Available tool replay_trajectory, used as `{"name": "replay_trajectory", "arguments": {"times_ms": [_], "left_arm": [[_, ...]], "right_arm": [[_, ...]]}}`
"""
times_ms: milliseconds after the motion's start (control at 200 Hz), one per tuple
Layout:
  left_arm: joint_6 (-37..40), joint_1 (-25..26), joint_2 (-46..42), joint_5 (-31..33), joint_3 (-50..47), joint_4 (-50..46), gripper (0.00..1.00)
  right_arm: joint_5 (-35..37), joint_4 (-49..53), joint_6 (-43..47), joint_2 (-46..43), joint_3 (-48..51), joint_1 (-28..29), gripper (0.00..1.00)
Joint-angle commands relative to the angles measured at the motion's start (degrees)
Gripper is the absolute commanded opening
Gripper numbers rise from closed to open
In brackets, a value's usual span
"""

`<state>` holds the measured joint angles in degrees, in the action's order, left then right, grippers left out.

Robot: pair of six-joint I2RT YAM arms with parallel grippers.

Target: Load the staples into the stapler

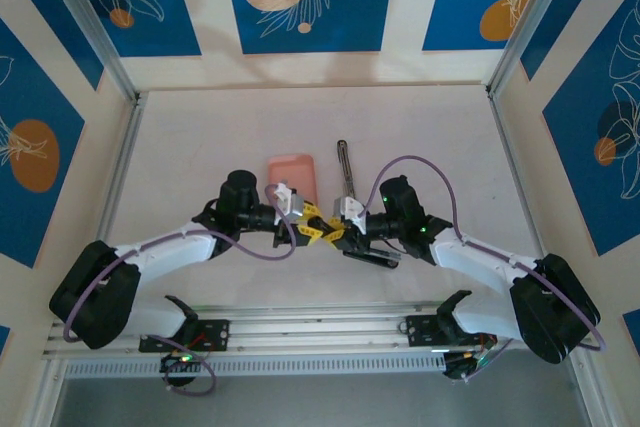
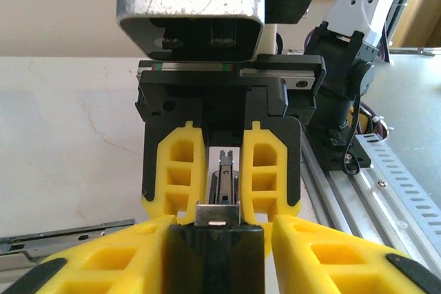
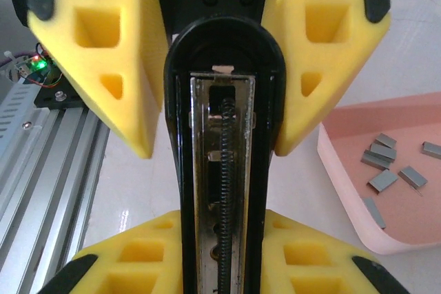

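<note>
I have the stapler (image 3: 217, 191) pinched in the right claw (image 3: 220, 239), its channel open and bare but for the spring. The left claw (image 2: 217, 228) stands narrow around the stapler's rounded end, though I cannot tell whether it truly grips. The staples (image 3: 383, 180) lie loose in the pink tray (image 3: 341, 191) just beside the stapler, so I judge loading has not begun; next, I reckon, the left claw must close on the rounded end and the right claw open to let the stapler go.
</note>
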<state>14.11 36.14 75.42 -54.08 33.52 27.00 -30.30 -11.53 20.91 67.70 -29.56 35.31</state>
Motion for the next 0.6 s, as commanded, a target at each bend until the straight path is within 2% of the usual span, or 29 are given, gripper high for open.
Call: {"name": "replay_trajectory", "arguments": {"times_ms": [0, 220, 385, 595], "left_arm": [[1.17, 0.95, -1.22, -0.03, -1.56, -0.22, 0.37], [1.40, 0.91, -3.06, 3.22, -2.22, -1.36, 0.23], [3.42, 0.94, -5.00, 4.86, -1.42, -6.09, 0.17], [7.05, 0.79, -8.41, 6.83, -0.43, -14.11, 0.15]], "right_arm": [[-2.04, -4.20, -0.12, -0.12, -2.25, 0.42, 0.18], [-1.30, -3.54, -1.86, -0.02, -2.43, 0.46, 0.23], [1.13, -3.63, -6.12, -0.63, -1.91, 0.63, 0.43], [4.86, -1.06, -13.73, -2.69, -2.17, 0.85, 0.56]]}}
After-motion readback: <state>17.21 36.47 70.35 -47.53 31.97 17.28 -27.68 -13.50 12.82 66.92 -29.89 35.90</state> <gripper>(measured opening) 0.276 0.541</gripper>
